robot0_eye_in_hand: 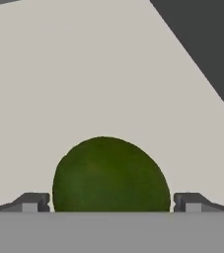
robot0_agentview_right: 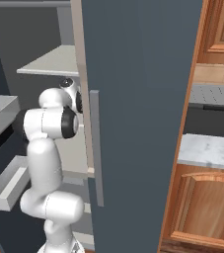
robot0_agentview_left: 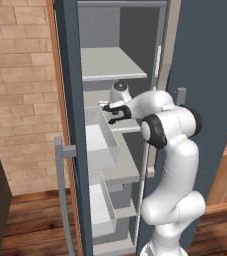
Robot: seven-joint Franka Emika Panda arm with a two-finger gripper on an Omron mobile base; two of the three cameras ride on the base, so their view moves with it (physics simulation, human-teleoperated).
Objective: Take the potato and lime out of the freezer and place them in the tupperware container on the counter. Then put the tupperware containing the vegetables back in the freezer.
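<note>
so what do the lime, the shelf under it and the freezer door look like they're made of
Lime: dark green fruit skin, matte and faintly mottled, no shine, though the picture is rendered.
Shelf: smooth pale grey, flat and uniform, probably plastic or painted metal; the look leaves it open.
Freezer door: flat dark grey-blue panel with a plain grey bar handle, likely painted metal, satin with no reflections.
</note>
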